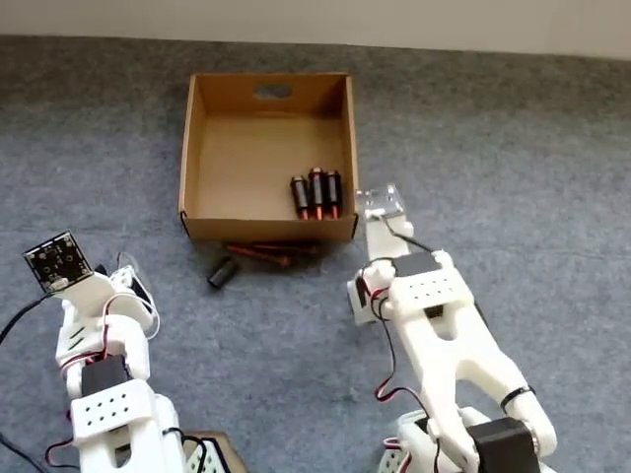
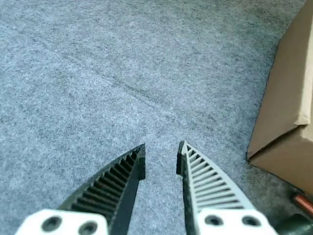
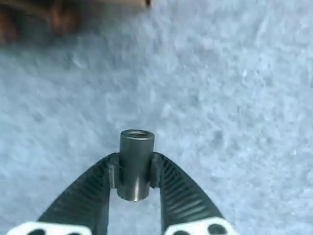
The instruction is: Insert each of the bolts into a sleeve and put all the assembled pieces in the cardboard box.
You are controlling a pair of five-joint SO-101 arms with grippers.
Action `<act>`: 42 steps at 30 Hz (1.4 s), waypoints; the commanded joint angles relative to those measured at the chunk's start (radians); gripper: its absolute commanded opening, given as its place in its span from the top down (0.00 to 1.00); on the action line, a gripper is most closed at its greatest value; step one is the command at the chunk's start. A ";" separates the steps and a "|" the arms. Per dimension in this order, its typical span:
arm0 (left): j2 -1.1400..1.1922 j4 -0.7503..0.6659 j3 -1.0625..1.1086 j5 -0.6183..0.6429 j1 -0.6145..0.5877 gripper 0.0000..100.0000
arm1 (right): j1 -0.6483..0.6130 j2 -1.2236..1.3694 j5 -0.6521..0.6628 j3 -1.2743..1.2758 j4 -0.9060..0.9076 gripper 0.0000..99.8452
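Observation:
The cardboard box (image 1: 197, 148) holds three assembled pieces (image 1: 315, 195) against its front wall. Two copper bolts (image 1: 261, 253) and a dark sleeve (image 1: 222, 271) lie on the carpet just in front of the box. My right gripper (image 3: 134, 169) is shut on another dark sleeve (image 3: 136, 156), held upright with its bore showing; in the high view this gripper (image 1: 383, 207) sits beside the box's front right corner. My left gripper (image 2: 161, 157) is open over bare carpet, nothing between its fingers, left of the box corner (image 2: 288, 112). A bolt tip (image 2: 304, 201) shows near that corner.
Grey carpet covers the table, with free room left and right of the box. The left arm (image 1: 104, 335) stands at the lower left, the right arm (image 1: 444, 335) at the lower right.

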 commanded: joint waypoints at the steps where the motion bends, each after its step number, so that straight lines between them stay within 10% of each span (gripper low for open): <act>1: -0.019 -0.021 -0.039 0.003 0.016 0.87 | 0.030 -0.038 0.083 0.022 0.010 0.99; 42: -0.019 -0.015 -0.039 0.003 0.010 0.87 | -0.047 0.269 0.086 0.008 -0.054 0.88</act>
